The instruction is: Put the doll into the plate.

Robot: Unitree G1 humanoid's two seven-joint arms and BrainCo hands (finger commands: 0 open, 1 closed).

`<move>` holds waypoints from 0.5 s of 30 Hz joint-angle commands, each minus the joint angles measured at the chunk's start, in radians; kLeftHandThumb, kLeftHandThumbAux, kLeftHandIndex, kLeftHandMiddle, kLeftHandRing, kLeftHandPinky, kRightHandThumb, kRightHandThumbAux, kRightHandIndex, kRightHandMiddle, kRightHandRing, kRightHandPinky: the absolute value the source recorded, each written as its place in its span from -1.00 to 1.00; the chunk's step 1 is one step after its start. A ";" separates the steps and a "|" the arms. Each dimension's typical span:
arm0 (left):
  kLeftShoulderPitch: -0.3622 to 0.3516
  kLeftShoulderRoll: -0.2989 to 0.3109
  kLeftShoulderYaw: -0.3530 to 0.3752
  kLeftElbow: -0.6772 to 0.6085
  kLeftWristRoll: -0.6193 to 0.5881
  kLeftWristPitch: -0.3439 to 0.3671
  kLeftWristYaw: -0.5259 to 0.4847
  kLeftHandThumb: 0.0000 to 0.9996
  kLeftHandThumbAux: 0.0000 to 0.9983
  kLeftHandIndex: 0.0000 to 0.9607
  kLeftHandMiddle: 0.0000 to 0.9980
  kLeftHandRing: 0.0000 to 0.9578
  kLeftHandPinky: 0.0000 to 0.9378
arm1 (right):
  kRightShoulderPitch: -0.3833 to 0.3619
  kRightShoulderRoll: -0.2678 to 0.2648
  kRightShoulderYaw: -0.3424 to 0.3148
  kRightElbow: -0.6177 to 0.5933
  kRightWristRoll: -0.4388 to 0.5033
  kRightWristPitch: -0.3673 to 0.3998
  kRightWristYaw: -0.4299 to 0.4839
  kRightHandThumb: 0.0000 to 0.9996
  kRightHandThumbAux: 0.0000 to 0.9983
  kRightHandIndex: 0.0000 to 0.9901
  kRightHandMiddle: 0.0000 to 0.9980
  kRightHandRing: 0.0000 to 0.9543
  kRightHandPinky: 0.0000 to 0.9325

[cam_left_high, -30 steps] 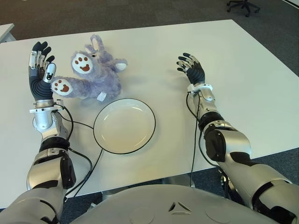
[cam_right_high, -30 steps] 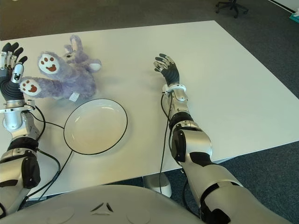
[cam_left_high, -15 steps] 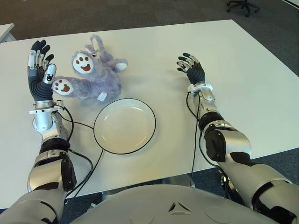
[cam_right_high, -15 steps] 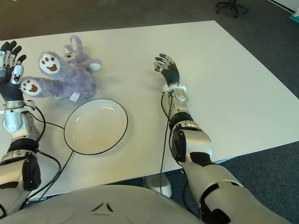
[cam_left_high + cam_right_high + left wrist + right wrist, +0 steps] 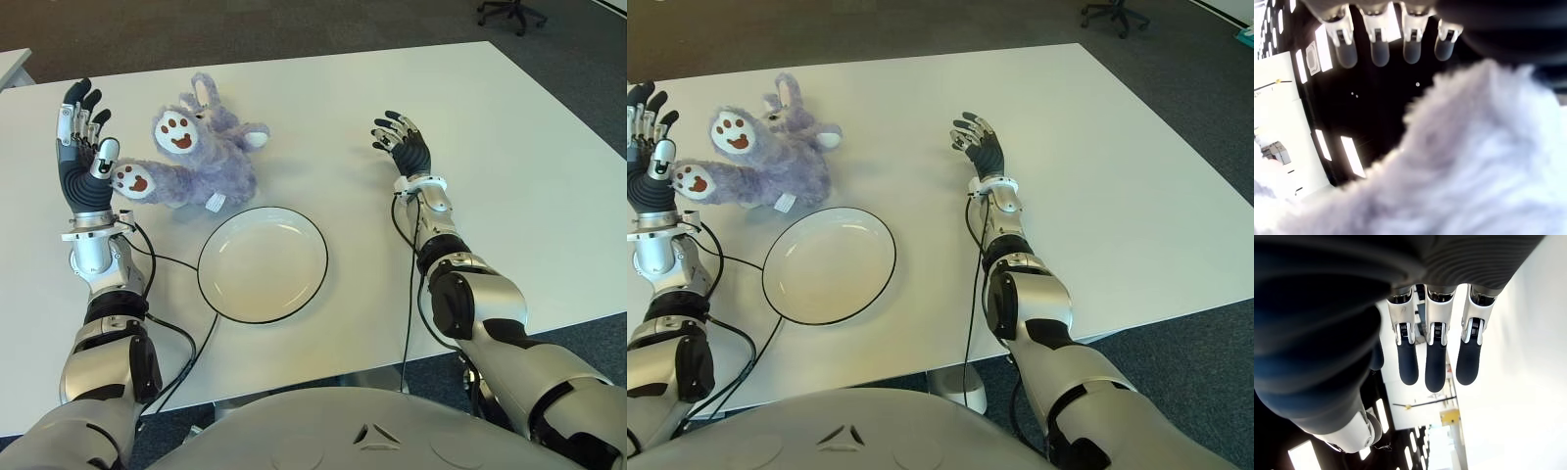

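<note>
You've got a white counter [image 5: 509, 147] over dark grey carpet [image 5: 294, 24], with an office chair [image 5: 509, 12] at the far right edge of the room. A second white surface [image 5: 12, 67] shows at the far left.

The purple plush doll [image 5: 201, 147] lies on the counter, far-left of the plate [image 5: 263, 264], close to its rim but apart from it. Its long axis runs roughly left to right with a slight slant: head and ears toward the far right, 2 legs stretching toward your left, soles with brown paw prints facing up and toward the camera. A white tag sticks out on the side nearest the plate. The plate is white with a dark rim.

Left robot hand [image 5: 83, 157] stands upright, palm toward the doll, fingers spread, holding nothing; the doll's nearer foot sits right against the palm. Right robot hand [image 5: 402, 147] shows right of the doll, well apart, fingers loosely extended, holding nothing.
</note>
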 commanded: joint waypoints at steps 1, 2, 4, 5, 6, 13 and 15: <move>0.333 -0.213 -0.052 0.200 0.040 0.017 0.000 -0.67 -0.29 -1.00 -0.84 -0.83 -0.80 | 0.042 0.005 -0.008 0.016 0.017 0.038 0.010 -0.10 0.62 -0.64 -0.46 -0.39 -0.32; 0.334 -0.212 -0.053 0.201 0.043 0.018 0.003 -0.67 -0.29 -1.00 -0.84 -0.83 -0.80 | 0.042 0.005 -0.009 0.016 0.017 0.038 0.011 -0.09 0.62 -0.64 -0.46 -0.39 -0.32; 0.336 -0.210 -0.057 0.205 0.049 0.028 0.004 -0.70 -0.27 -1.00 -0.81 -0.81 -0.79 | 0.042 0.006 -0.009 0.015 0.018 0.039 0.010 -0.07 0.62 -0.64 -0.46 -0.40 -0.33; 0.337 -0.210 -0.058 0.208 0.053 0.028 0.006 -0.71 -0.28 -1.00 -0.80 -0.81 -0.79 | 0.043 0.006 -0.010 0.015 0.018 0.039 0.011 -0.07 0.62 -0.64 -0.46 -0.40 -0.33; 0.338 -0.211 -0.059 0.209 0.055 0.027 0.007 -0.71 -0.28 -1.00 -0.80 -0.81 -0.79 | 0.043 0.006 -0.010 0.015 0.019 0.038 0.011 -0.06 0.62 -0.64 -0.46 -0.40 -0.33; 0.349 -0.216 -0.069 0.208 0.099 0.004 0.055 -0.70 -0.23 -1.00 -0.77 -0.77 -0.74 | 0.043 0.007 -0.012 0.015 0.021 0.040 0.015 -0.05 0.62 -0.64 -0.47 -0.40 -0.33; 0.359 -0.218 -0.075 0.204 0.129 -0.020 0.080 -0.70 -0.23 -1.00 -0.80 -0.79 -0.76 | 0.043 0.006 -0.012 0.015 0.021 0.039 0.015 -0.05 0.63 -0.64 -0.47 -0.41 -0.34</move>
